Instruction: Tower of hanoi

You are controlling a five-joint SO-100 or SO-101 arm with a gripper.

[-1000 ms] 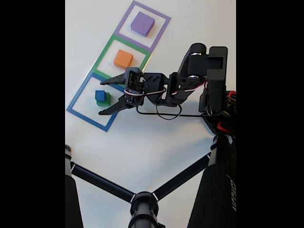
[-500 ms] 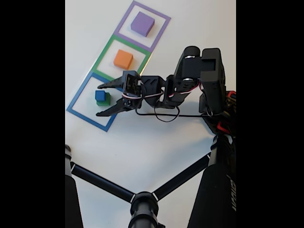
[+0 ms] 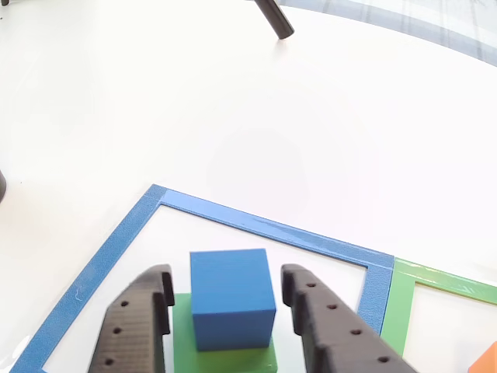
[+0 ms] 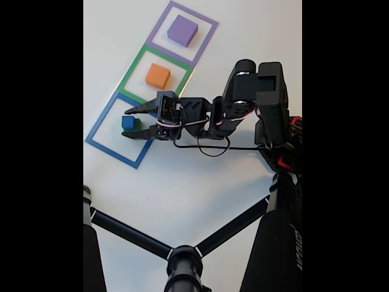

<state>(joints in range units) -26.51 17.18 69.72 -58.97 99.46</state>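
A small blue cube [image 3: 231,295] sits on top of a flat green block [image 3: 225,359] inside the blue square frame [image 3: 264,227]. My gripper [image 3: 227,276] is open, and its two black fingers [image 3: 136,326] flank the blue cube with narrow gaps on both sides. The fixed view shows the gripper [image 4: 126,122] reaching from the right over the blue frame [image 4: 100,131], around the blue cube [image 4: 127,122]. An orange cube [image 4: 158,75] lies in the green frame, and a purple cube [image 4: 182,30] in the purple frame.
The arm's body and base [image 4: 270,103] stand at the right of the white table. Black tripod legs [image 4: 182,258] cross the bottom of the fixed view. A black rod tip [image 3: 273,19] shows far off in the other view.
The gripper has stayed over the blue frame. Its lower finger has swung up, so the jaws have narrowed around the blue cube.
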